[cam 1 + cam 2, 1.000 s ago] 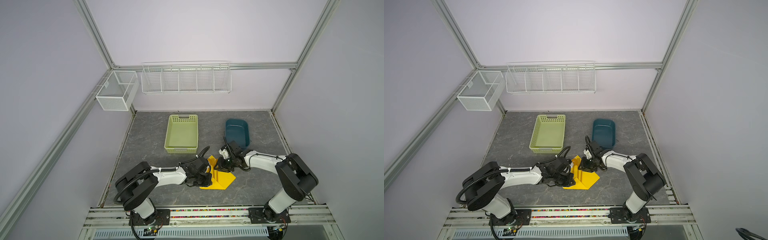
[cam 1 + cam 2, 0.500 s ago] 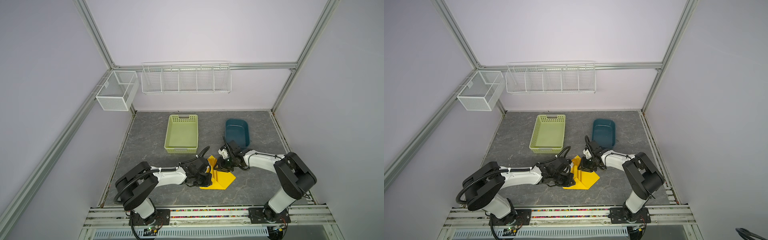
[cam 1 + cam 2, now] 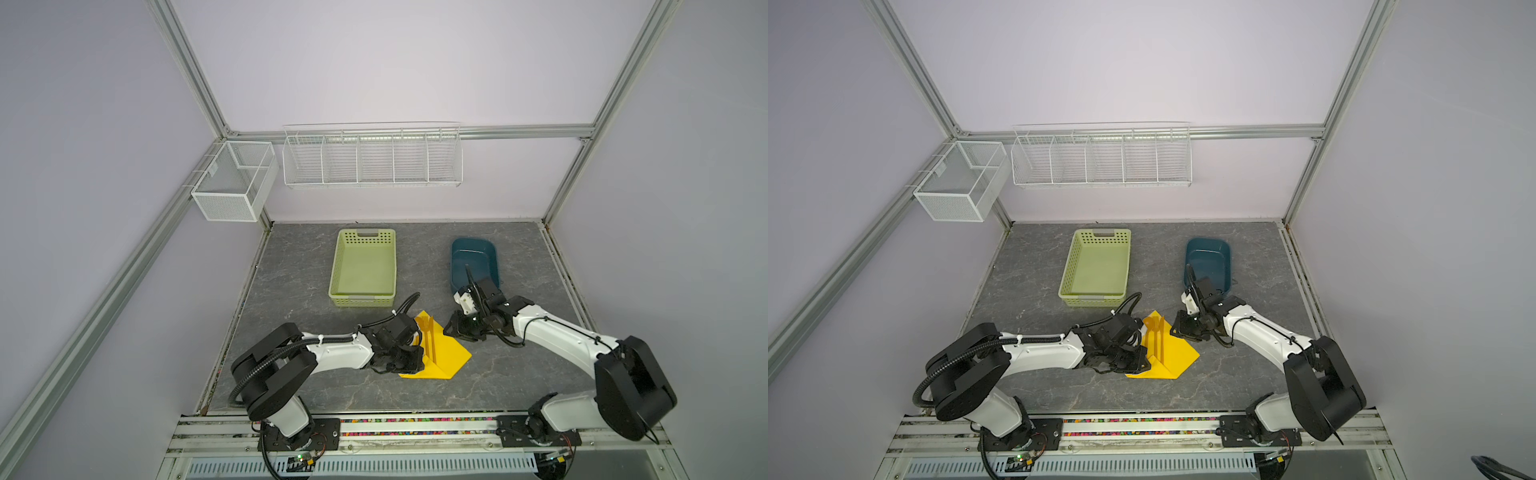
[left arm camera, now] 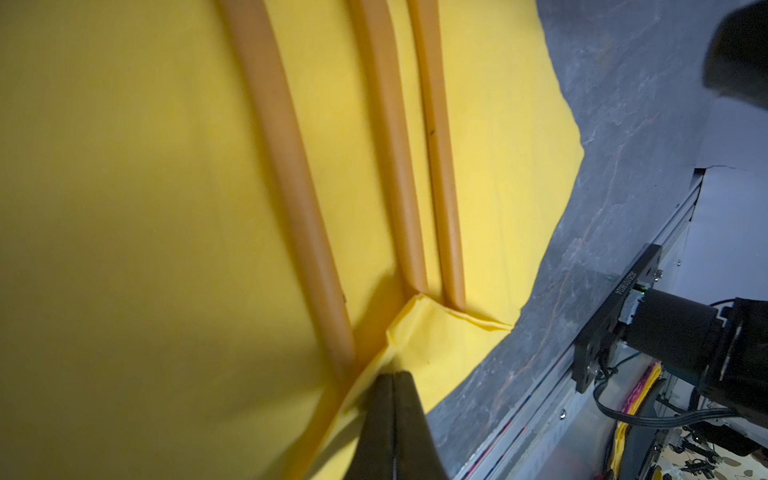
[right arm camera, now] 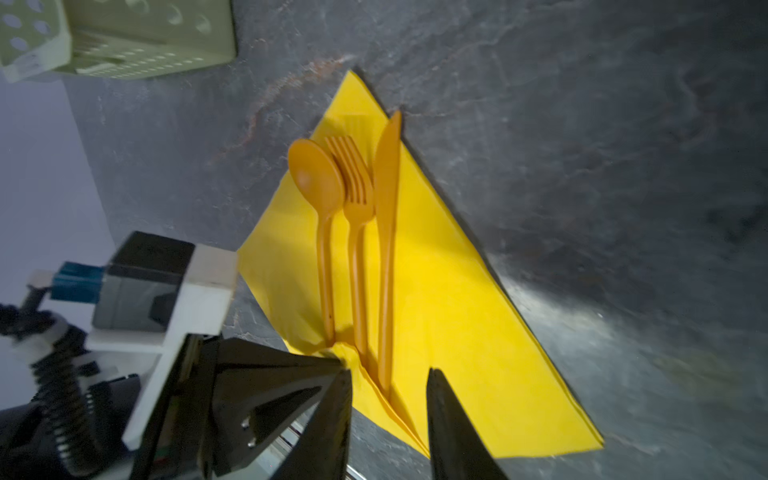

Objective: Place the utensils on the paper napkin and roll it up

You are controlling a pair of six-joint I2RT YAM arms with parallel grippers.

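Item: paper napkin (image 3: 451, 353), near centre of the table (image 3: 332, 386), utensils (image 5: 357, 232) side by side on it.
Left gripper (image 4: 392, 378): jaws closed, pinching the napkin's near fold over the handles.
Right gripper (image 5: 390, 372): jaws part open, empty, beside the napkin's far-right edge.
Risk: if you pull unevenly, the thin paper tears or the handles slide out.

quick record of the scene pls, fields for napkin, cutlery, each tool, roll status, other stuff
napkin: paper napkin on the table, one corner folded over the handle ends
cutlery: spoon, fork and knife side by side on the napkin
left tool: shut, pinching the folded corner
right tool: open, near the napkin, gripping nothing
roll status: not rolled yet
other: green basket and blue tub behind the napkin
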